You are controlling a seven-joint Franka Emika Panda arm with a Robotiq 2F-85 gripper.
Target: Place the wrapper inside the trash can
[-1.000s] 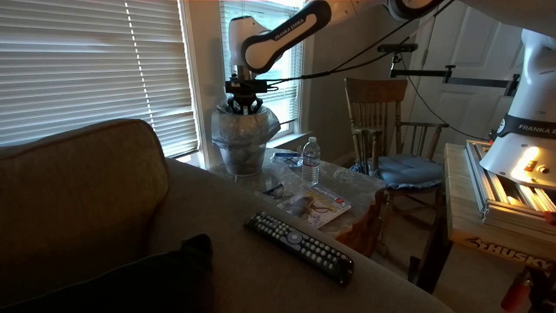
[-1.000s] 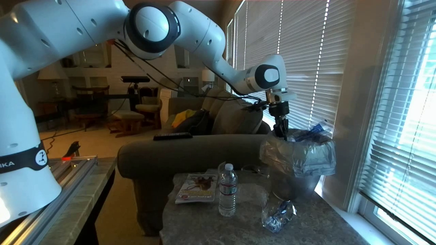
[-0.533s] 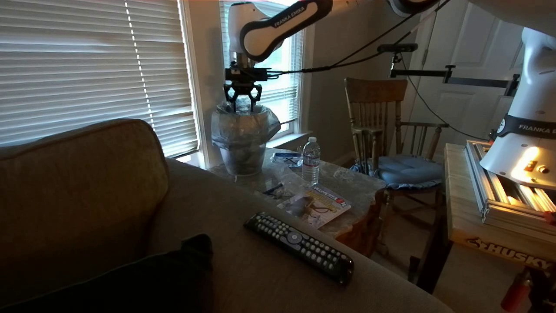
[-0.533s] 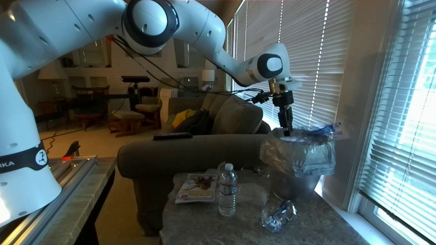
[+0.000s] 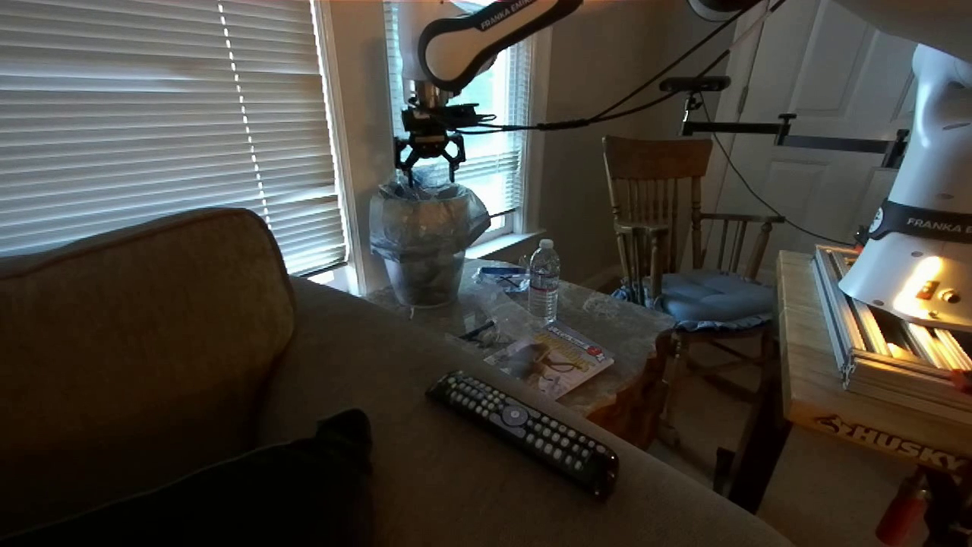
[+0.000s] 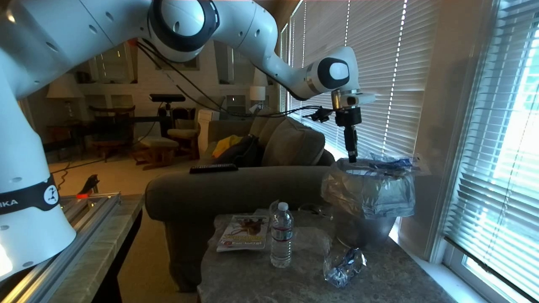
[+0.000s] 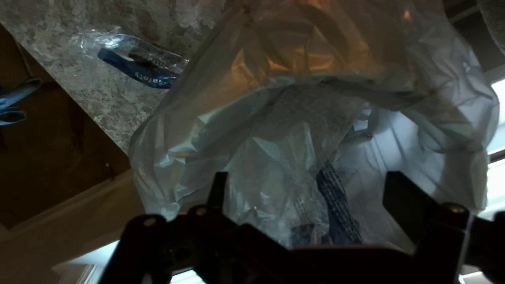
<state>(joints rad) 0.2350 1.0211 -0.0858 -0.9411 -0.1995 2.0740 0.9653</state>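
Gripper over the mouth of the trash can, fingers spread wide and empty, tips near rim height in both exterior views. Wrapper, clear plastic with a dark blue band, lies in the bag-lined mouth, showing between and beyond the fingers in the wrist view; in an exterior view its blue part sits up at the rim, and whether either fingertip brushes the clear film, cannot tell. Similar blue-marked packet lies on the stone-patterned table near the can.
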